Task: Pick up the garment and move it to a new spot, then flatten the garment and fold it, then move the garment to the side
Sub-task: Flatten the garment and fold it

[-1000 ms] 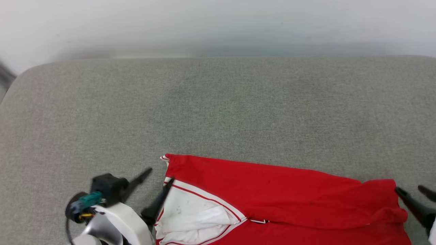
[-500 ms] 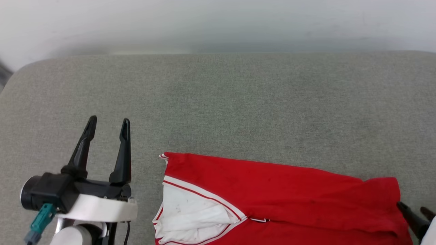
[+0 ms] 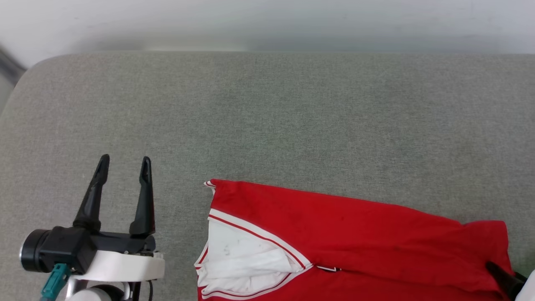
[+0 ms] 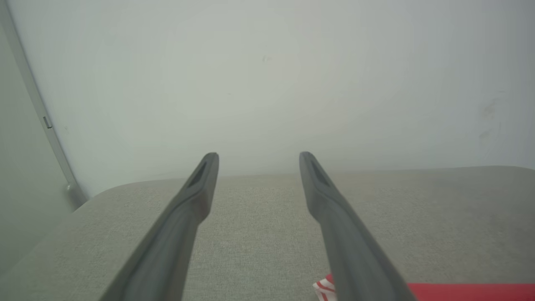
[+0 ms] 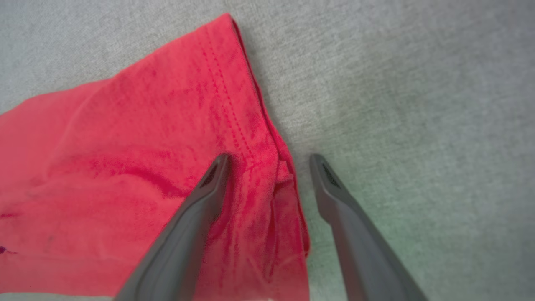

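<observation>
Ok, status. Red jersey [image 3: 355, 234] lies on the grey fabric surface [image 3: 267, 125], at its near edge, from centre to right in the head view; the bottom of that view cuts it off. Far half of the surface is bare up to the pale wall [image 3: 267, 21]. Top red layer is mostly smooth, with some wrinkles at its right end. At the jersey's left end a white sleeve panel [image 3: 238, 259] shows, bordered by red-white striped trim [image 3: 259, 236], a bit rumpled. No lettering or number visible from here.

Left gripper [image 3: 124, 161]: jaws spread wide, nothing between them. It sits over bare surface left of the jersey, clear of the cloth, fingers pointing at the far wall. Its wrist view catches just the striped corner and a long red strip of the jersey at the bottom edge.

Right gripper [image 5: 271, 159]: jaws also spread wide, not clamped on anything. It is at the jersey's right end, straddling the stitched hem [image 5: 250, 104]: one finger over red cloth, the other over grey surface, hem edge running between them. Can't tell whether the fingertips touch the cloth.
</observation>
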